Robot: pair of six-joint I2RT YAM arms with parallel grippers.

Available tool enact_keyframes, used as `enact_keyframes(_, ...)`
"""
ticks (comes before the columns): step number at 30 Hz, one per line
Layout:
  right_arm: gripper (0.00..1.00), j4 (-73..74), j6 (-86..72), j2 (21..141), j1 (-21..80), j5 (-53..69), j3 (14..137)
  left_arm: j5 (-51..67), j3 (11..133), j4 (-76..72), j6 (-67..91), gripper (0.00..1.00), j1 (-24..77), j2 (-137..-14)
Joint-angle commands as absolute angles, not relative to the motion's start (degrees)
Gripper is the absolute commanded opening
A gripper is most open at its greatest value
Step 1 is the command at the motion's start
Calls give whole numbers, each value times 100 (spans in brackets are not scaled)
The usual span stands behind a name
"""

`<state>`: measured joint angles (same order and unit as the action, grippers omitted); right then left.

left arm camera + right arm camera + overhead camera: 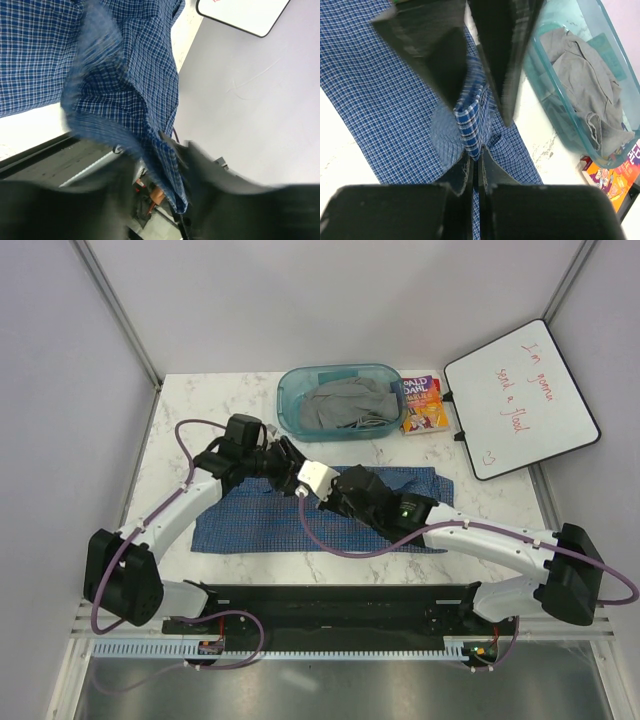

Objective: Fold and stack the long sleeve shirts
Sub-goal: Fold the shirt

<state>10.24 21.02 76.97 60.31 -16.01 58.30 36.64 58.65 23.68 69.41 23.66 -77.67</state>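
I had the left gripper [288, 460] angled inward, jaws apart around a raised fold of the long sleeve shirt [250, 520], spread mid-table [180, 405]. The right gripper [475, 167] reached left and pinched that fold (tightly). The book [421, 405] showed "DAHL"; the whiteboard [520, 400] seemingly read "I'm gonna send a flood".

Both arms reaching inward, left gripper [481, 111] seemingly half-parted, right gripper [476, 159] pinched tight, tips close together.

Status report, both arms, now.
Right jaws shut on a raised shirt fold. Left jaws apart around it. Rest lies spread on table. Bin beyond, not touching.
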Motion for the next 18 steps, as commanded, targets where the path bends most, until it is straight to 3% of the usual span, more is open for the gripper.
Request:
enact_keyframes(1, 0, 870, 2197, 7603, 6126, -1679, 6056, 3797, 5932, 2031, 6812, 17, 2364, -7787)
enact_keyframes(2, 0, 905, 2215, 7568, 6117, -1679, 6064, 3823, 5994, 1978, 6751, 5, 2364, -7787)
enact_keyframes(3, 5, 984, 2224, 7533, 6108, -1670, 6108, 3815, 6046, 1899, 6567, 2, 2356, -7805)
enact_keyframes(6, 42, 1563, 2250, 7270, 5751, -1137, 6231, 3622, 6450, 1837, 5899, 2, 2320, -7805)
enact_keyframes(10, 69, 2275, 2407, 6498, 4810, -75, 6249, 3532, 7651, 2152, 5038, 2, 2329, -8452)
enact_keyframes(14, 81, 2969, 2715, 6012, 3712, 526, 6240, 3472, 8594, 2310, 4108, 2, 2539, -9015)
enact_keyframes(18, 90, 3470, 2725, 6046, 1826, 1413, 6451, 3375, 9649, 2908, 3148, 2, 2751, -9492)
